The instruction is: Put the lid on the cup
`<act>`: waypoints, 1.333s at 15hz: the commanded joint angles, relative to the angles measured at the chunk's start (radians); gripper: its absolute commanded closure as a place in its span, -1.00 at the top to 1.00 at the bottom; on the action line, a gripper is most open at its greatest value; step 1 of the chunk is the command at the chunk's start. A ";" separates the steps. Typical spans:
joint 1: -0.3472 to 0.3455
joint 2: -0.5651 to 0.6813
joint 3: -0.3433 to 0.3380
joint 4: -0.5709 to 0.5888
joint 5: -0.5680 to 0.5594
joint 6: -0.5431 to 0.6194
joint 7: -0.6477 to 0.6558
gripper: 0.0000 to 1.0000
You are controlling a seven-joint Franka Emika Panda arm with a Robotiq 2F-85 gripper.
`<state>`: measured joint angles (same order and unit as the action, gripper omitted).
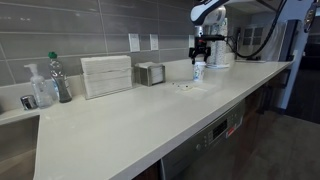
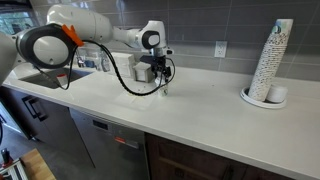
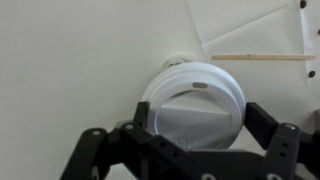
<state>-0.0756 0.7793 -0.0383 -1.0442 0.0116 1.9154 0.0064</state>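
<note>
Lid (image 3: 195,100) lies over the cup (image 1: 198,72), whose rim peeks out at its upper left in my wrist view. My gripper (image 3: 197,118) hangs directly above the cup, fingers (image 3: 268,132) flanking the lid; I cannot tell whether they pinch it. Beneath the cup runs the pale counter (image 1: 120,120).

White arm (image 2: 100,28), orange band (image 2: 70,36) — black hand (image 2: 162,84).
</note>
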 commanded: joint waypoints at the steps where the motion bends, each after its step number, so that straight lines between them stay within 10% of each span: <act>1: 0.008 0.005 0.001 0.010 -0.013 -0.026 -0.014 0.98; 20: 0.028 -0.137 0.007 -0.122 -0.023 0.002 -0.017 1.00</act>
<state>-0.0547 0.7323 -0.0390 -1.0601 -0.0123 1.9130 0.0005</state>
